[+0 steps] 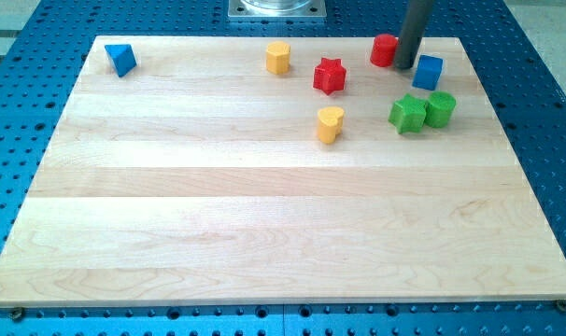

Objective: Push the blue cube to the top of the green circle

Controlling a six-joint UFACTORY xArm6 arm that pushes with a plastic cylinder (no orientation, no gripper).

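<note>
The blue cube [428, 72] sits near the view's top right of the wooden board [264, 215]. The green circle [441, 109], a short green cylinder, stands just below it, a small gap apart. My tip [404, 65] is down on the board just left of the blue cube, between it and a red cylinder [385, 50]. The rod rises out of the view's top.
A green star [408, 114] touches the green circle's left side. A red star [330, 76], a yellow hexagon [278, 58] and a yellow heart [330, 123] lie left of the tip. A blue triangle [121, 60] is at the top left corner.
</note>
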